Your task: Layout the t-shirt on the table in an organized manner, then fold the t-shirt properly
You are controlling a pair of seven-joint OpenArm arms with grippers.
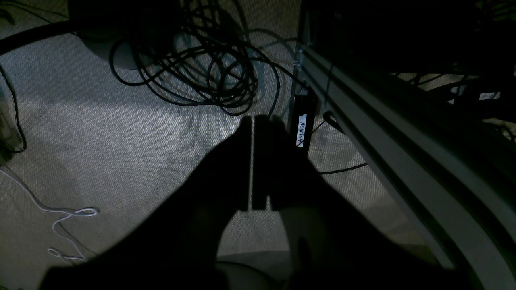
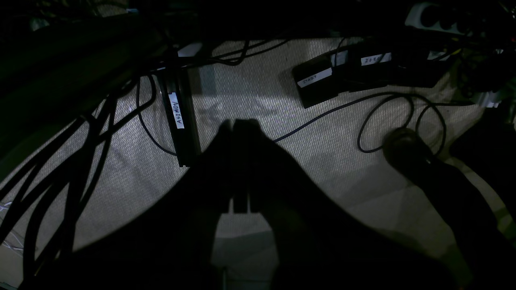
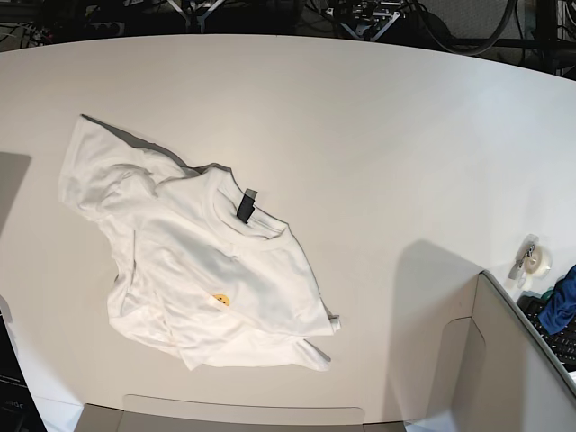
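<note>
The white t-shirt point(image 3: 198, 261) lies crumpled on the left half of the off-white table point(image 3: 378, 135), its dark neck label point(image 3: 247, 205) and small yellow emblem point(image 3: 220, 300) facing up. One sleeve is spread toward the far left and the hem is bunched at the front. Both gripper tips show at the top edge of the base view. In the left wrist view my left gripper point(image 1: 252, 119) is a dark silhouette, shut on nothing, above carpeted floor. My right gripper point(image 2: 234, 122) is likewise shut and empty, also over the floor. Neither wrist view shows the shirt or the table.
A grey box wall point(image 3: 504, 360) stands at the table's front right, with a blue cloth point(image 3: 562, 306) and a tape roll point(image 3: 535, 259) beside it. Below the arms are coiled black cables point(image 1: 201, 72), a metal rail point(image 1: 383, 133) and labelled black boxes point(image 2: 318, 80).
</note>
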